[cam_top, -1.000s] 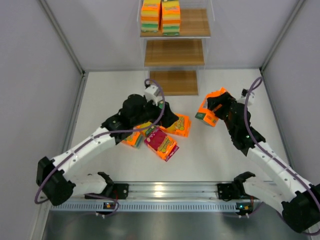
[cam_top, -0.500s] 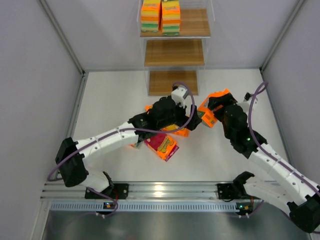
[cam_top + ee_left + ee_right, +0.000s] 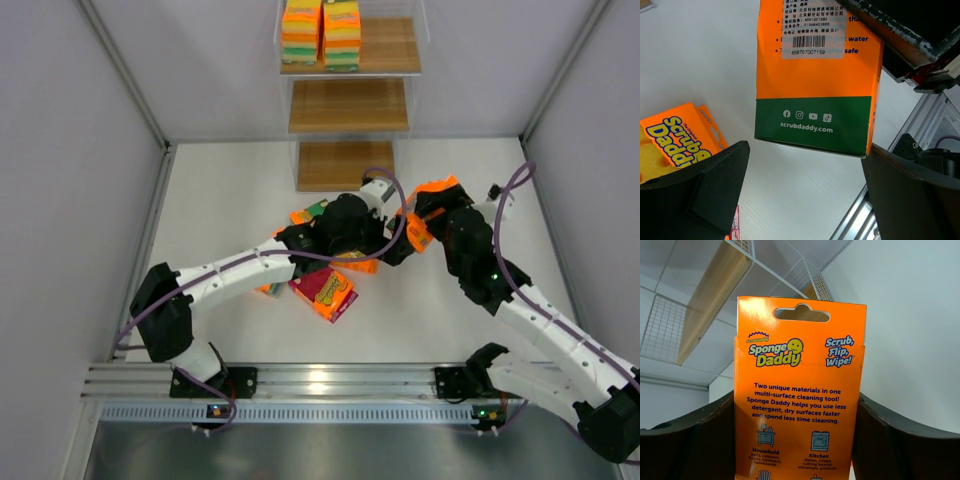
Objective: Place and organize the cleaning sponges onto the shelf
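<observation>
Now the right gripper (image 3: pixel 797 437) has an orange sponge pack (image 3: pixel 812 75) clamped between its fingers, lifted off the table (image 3: pixel 220 190) near the lowest board of the shelf (image 3: pixel 347 105). The left gripper (image 3: pixel 805 192) is spread wide at the pack's green end, not closed on it. Two sponge stacks (image 3: pixel 322 33) sit on the top tier, and loose packs (image 3: pixel 325 288) lie under the left arm.
</observation>
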Tool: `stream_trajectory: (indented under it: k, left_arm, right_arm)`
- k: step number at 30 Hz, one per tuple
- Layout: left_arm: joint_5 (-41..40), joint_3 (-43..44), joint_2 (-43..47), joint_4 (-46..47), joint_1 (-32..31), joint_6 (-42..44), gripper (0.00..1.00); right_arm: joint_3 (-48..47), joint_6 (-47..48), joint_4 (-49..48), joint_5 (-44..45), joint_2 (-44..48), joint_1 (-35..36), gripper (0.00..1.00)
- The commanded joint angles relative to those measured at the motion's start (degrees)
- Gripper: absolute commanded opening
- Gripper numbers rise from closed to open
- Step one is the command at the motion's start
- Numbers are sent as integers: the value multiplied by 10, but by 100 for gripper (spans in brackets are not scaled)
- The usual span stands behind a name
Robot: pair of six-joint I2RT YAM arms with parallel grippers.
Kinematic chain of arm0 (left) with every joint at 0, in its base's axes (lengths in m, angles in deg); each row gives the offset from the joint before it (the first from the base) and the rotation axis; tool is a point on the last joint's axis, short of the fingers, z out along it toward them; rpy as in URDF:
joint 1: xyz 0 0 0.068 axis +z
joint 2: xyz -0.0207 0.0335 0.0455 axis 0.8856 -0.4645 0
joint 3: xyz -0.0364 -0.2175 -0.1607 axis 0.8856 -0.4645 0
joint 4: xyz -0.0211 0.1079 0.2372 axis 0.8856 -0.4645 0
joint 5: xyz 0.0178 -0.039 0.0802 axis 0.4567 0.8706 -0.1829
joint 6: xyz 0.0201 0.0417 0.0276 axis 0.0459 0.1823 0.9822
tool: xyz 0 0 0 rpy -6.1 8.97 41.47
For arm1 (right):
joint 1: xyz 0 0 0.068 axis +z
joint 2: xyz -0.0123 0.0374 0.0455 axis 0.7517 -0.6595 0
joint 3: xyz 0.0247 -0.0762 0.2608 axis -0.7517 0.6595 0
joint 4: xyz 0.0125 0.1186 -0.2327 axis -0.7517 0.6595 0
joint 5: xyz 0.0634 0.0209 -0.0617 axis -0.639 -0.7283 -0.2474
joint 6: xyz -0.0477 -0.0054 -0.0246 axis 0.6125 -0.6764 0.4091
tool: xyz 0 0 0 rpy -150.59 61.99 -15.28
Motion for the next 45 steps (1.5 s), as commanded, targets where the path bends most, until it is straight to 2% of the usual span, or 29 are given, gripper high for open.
stream_trajectory:
  k: [1,5,8,12,15,18,24,30,37,40,43,45]
  left_arm:
    - [25,32,8,96,8,-36,98]
    - [83,25,11,125,10,-44,98]
    - [99,16,17,136,11,-43,98]
    - [77,7,26,144,14,-39,98]
    - [119,7,29,150,38,-57,98]
    - [141,-6,43,156,44,-39,98]
    - [79,-9,43,155,48,-36,98]
    - [130,1,18,154,52,-24,93]
    - [116,-15,10,154,58,-6,92]
    - [131,-9,-3,155,63,-5,84]
    - [145,-1,-10,156,64,2,68]
    - [149,0,-9,156,64,15,58]
  right_arm:
    - [-1,-13,-38,-36,6,18,50]
    - [5,5,-46,-27,12,18,51]
    - [6,27,-61,-32,10,18,51]
    - [1,35,-57,-51,6,18,51]
    - [8,30,-54,-56,4,18,51]
    - [4,25,-43,-42,7,17,51]
    - [-19,37,-50,-67,3,16,50]
    - [-25,29,-55,-100,-7,16,50]
    - [-47,49,-31,-142,6,16,53]
    - [-46,46,-23,-158,13,16,53]
    - [-44,44,-13,-172,19,16,56]
    - [-50,47,1,-184,20,16,63]
